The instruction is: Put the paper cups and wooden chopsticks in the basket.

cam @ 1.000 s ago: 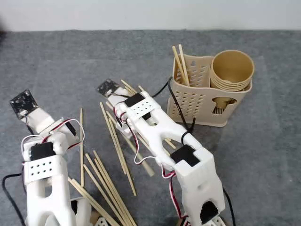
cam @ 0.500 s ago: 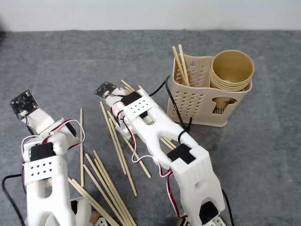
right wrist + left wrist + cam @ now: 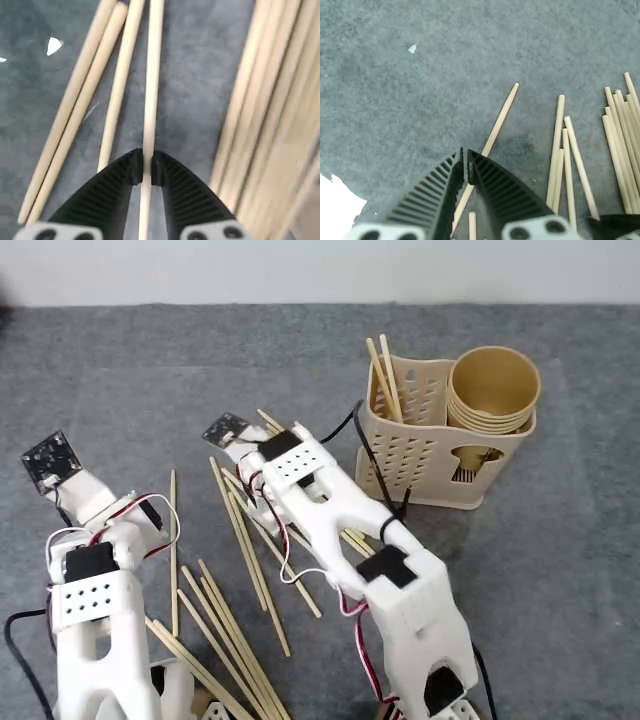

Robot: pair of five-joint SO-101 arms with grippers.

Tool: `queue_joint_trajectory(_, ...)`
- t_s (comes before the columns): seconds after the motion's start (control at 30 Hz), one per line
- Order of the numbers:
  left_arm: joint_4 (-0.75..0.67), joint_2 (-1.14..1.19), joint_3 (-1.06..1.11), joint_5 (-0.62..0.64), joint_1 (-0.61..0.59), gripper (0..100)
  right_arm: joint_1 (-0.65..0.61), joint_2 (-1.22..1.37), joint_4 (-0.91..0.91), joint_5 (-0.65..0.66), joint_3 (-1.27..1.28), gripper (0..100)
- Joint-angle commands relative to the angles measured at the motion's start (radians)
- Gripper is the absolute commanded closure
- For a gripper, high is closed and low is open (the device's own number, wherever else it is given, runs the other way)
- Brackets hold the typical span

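- Wood, pale and unfinished: loose chopsticks [image 3: 243, 540] lie scattered on the surface [image 3: 560, 570] between the two arms. They are thin round sticks, crossing at several angles.
- Grey and felt-like, the surface has a matted nap. Judged to give some friction, so sticks are unlikely to roll far.
- Right hand [image 3: 144, 167]: closed on one chopstick [image 3: 149, 100] that runs lengthwise between its ribbed black jaws. The grip sits part-way along the shaft, low to the surface. Judged purpose: to lift this one stick clear of its neighbours. Other sticks lie just beside it on both sides.
- Left hand [image 3: 465, 162]: jaws together, nothing held. It hangs above a single chopstick [image 3: 501, 117] that lies flat beneath it. Judged idle.
- Basket [image 3: 440, 455]: beige plastic, perforated walls, two compartments. It stands upright on the far right of the surface.
- Paper cups [image 3: 493, 390]: tan, smooth, nested in one stack in the basket's right compartment. This part of the task appears complete.
- Stored chopsticks [image 3: 379, 368]: two stand tilted in the left compartment, tips above the rim.
- Judgement: most sticks remain on the surface, so the work is at an early-to-middle stage.
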Motion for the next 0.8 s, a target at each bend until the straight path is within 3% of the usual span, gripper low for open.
queue_joint_trajectory(0.0,-0.02,-0.037,-0.008,-0.008,0.009,99,0.03,-0.188,0.058,0.011,-0.023,99.1)
queue_joint_trajectory(0.47,-0.02,-0.037,-0.007,-0.008,0.009,99,0.188,-0.74,0.122,-0.003,-0.026,99.1)
queue_joint_trajectory(0.77,-0.02,-0.032,-0.007,-0.008,0.009,99,0.39,-0.97,-0.133,-0.141,-0.023,99.1)
